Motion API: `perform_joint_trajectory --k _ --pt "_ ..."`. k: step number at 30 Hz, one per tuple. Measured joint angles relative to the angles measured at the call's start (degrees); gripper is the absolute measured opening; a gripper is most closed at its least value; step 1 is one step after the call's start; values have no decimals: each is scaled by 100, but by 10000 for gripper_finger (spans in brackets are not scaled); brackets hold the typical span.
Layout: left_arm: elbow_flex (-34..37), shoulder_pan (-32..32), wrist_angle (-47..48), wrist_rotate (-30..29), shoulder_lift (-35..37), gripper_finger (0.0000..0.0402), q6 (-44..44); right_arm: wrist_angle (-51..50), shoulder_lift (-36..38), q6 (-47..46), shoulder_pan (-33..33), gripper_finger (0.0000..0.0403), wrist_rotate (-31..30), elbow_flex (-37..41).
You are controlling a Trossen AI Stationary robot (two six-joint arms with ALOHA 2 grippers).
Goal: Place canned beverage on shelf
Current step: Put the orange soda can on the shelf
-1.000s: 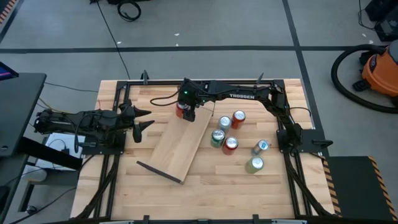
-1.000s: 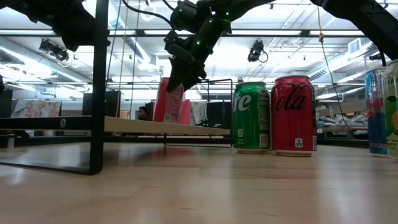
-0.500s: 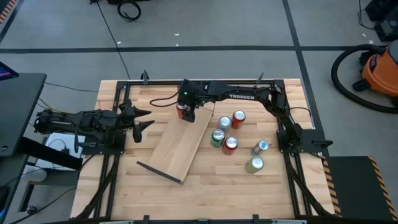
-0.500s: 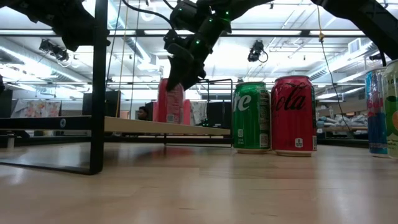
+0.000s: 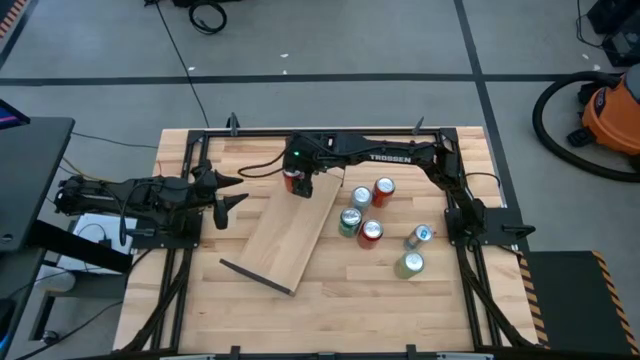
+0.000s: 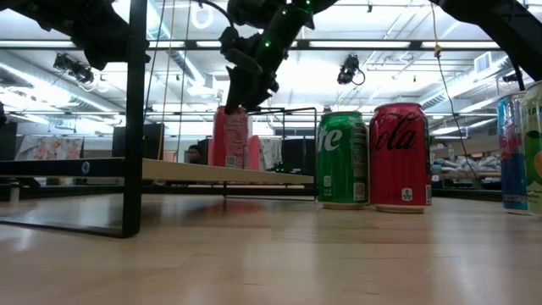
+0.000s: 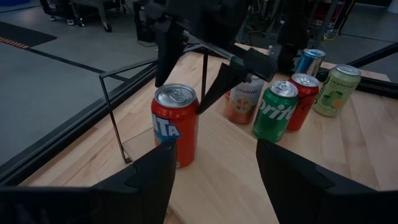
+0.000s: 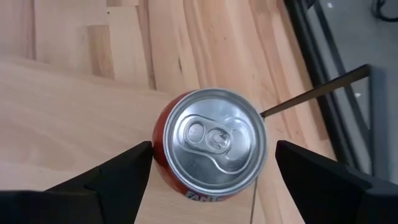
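This is a robotics lab or test workshop in a large open industrial hall, not a home. A butcher-block table [image 5: 330,300] edged with a black metal frame [image 5: 186,260] stands on a grey concrete floor [image 5: 330,40] marked with dark tape lines; an orange shop vacuum [image 5: 612,118] with its hose sits at about 2 o'clock and cables [image 5: 208,15] lie at about 11 o'clock. The low view looks out on a high ceiling with long strip lights [image 6: 68,63] and distant workbenches.

An orange Fanta can [image 8: 208,144] stands upright on the shelf [image 5: 292,228], a long light-wood plank lying diagonally, near its far wire-bracket end, directly below and between the right arm's spread fingers [image 8: 106,177], untouched.
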State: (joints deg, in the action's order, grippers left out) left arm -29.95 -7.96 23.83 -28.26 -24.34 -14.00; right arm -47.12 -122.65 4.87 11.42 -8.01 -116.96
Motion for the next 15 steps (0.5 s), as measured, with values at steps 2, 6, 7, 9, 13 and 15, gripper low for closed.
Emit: perform_joint_trajectory --k 2,6,7,9,13,15 --pt "0 1 2 1 0 231 0 -17 0 81 -12 352 -98 -67" --pt "0 0 3 1 0 231 0 -12 0 201 -43 352 -152 -103" --pt "0 0 2 1 0 231 0 -15 0 207 -44 352 -153 -103" --pt "0 -1 2 1 0 231 0 -13 0 184 -44 352 -152 -103" --pt "0 -1 3 1 0 231 0 116 0 198 -81 352 -154 -103" --pt "0 0 2 1 0 231 0 120 0 338 -129 352 -157 -105"
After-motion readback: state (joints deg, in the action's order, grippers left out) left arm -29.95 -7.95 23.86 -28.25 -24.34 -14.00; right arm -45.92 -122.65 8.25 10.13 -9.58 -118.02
